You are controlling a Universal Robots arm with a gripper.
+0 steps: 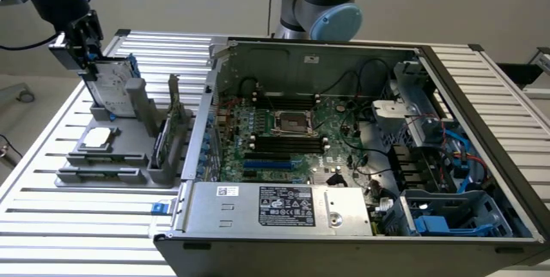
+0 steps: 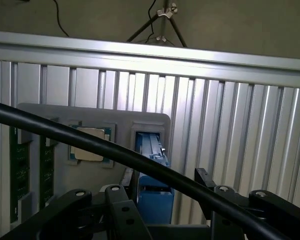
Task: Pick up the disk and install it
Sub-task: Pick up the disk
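At ten o'clock in the exterior view, the black two-fingered tool (image 1: 86, 64) of the arm hangs over the flat silver-grey metal disk with its white label and blue plastic carrier frame (image 1: 110, 87). The disk stands on edge in a slot of the grey plastic holding fixture (image 1: 103, 177), which rests on the ribbed aluminium surface (image 1: 51, 225). The wrist view looks down on the disk's blue frame (image 2: 152, 197) seated in its slot, with the tool's black linkages standing to either side of it. The tool is spread wide, and no contact with the disk can be confirmed. A small square silver chip (image 1: 96, 136) lies in the fixture at six o'clock from the disk. The open grey metal computer case (image 1: 310, 55) sits at three o'clock from the fixture, well apart from the disk, with a blue plastic drive cage (image 1: 455, 216) at its five o'clock corner. Assessment: the task is at an early stage. The tool is positioned at the disk, but the grasp, the lift and the installation are all outstanding.
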